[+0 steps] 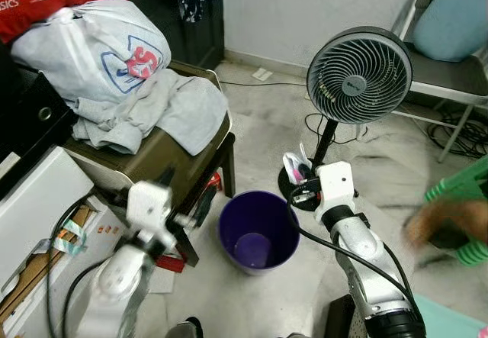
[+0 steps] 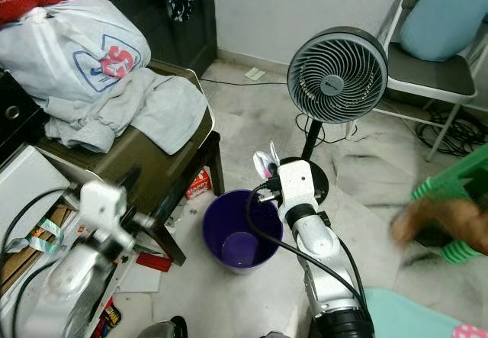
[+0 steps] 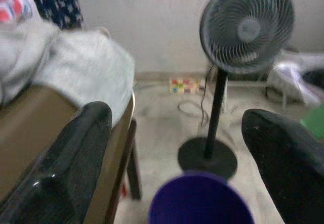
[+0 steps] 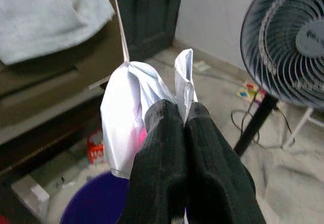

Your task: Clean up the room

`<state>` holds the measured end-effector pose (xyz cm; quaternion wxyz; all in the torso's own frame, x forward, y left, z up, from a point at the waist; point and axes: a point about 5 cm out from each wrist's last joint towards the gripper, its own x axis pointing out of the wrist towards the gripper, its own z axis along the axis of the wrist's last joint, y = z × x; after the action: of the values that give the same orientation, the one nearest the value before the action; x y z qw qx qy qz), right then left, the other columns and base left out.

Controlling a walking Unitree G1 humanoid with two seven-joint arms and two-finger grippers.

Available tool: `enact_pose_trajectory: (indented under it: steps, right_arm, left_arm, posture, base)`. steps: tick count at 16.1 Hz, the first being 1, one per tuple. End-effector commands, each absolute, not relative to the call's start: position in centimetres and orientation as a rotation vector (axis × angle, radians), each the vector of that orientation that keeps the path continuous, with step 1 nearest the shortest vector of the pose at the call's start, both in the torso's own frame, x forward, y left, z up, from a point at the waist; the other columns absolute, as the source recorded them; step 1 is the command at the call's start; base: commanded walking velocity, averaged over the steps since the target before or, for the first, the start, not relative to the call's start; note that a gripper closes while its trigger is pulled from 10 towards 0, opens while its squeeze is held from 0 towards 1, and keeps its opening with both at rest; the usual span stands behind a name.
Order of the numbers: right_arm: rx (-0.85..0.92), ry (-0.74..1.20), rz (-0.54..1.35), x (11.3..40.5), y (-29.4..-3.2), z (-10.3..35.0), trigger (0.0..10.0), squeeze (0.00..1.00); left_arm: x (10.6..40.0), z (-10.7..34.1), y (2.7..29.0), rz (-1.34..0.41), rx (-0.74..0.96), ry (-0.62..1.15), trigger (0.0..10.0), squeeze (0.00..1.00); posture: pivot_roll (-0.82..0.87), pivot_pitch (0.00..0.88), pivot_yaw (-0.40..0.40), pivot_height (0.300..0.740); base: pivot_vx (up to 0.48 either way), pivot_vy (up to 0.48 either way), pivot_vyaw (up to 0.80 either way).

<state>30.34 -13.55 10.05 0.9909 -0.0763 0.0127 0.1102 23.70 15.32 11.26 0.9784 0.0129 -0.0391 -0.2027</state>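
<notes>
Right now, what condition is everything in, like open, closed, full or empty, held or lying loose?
Right gripper: shut on white wrapper, above the bin.
Left gripper: open, holding nothing.
Purple bin: upright, open-topped, looks empty.
Fan: upright; running or not, cannot tell.
Grey clothes: heaped on the stool.

Right gripper (image 4: 185, 120) pinches a white wrapper (image 4: 126, 118) above the purple bin (image 4: 93, 204).

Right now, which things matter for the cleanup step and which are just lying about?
In play:
- right hand, shut on a white wrapper
- purple bin, below it
- left hand, open

Lying about:
- fan
- grey clothes and plastic bag on the brown stool
- folding chair
</notes>
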Motion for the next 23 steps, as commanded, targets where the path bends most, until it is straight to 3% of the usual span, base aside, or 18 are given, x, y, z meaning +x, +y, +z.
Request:
enact_pose_trajectory:
  steps: [1, 5, 11, 23]
  right_arm:
    - [-0.143, 0.082, 0.173, 30.1, -14.4, 9.0, 10.0, 0.00]
    - [-0.086, 0.131, 0.068, 29.9, -14.8, 8.4, 10.0, 0.00]
    - [-0.091, 0.120, 0.107, 29.8, -13.9, 8.5, 10.0, 0.00]
    - [-0.122, 0.108, 0.166, 30.0, -13.8, 9.2, 10.0, 0.00]
  left_arm:
    - [23.2, 11.5, 15.7, -0.431, 0.046, -0.075, 10.0, 0.00]
    - [23.0, 11.9, 15.8, -0.477, 0.069, -0.045, 10.0, 0.00]
    - [23.3, 12.5, 14.6, -0.500, -0.010, -0.059, 10.0, 0.00]
    - [23.3, 12.3, 13.4, -0.478, -0.054, -0.059, 10.0, 0.00]
  posture:
    - [0.02, 0.167, 0.013, 0.740]
    - [0.03, 0.218, 0.035, 0.740]
    - [0.04, 0.243, 0.049, 0.740]
    - [0.01, 0.259, -0.011, 0.740]
  base:
    - [0.000, 0.000, 0.00]
    - [0.000, 0.000, 0.00]
    - [0.000, 0.000, 0.17]
    - [0.275, 0.000, 0.00]
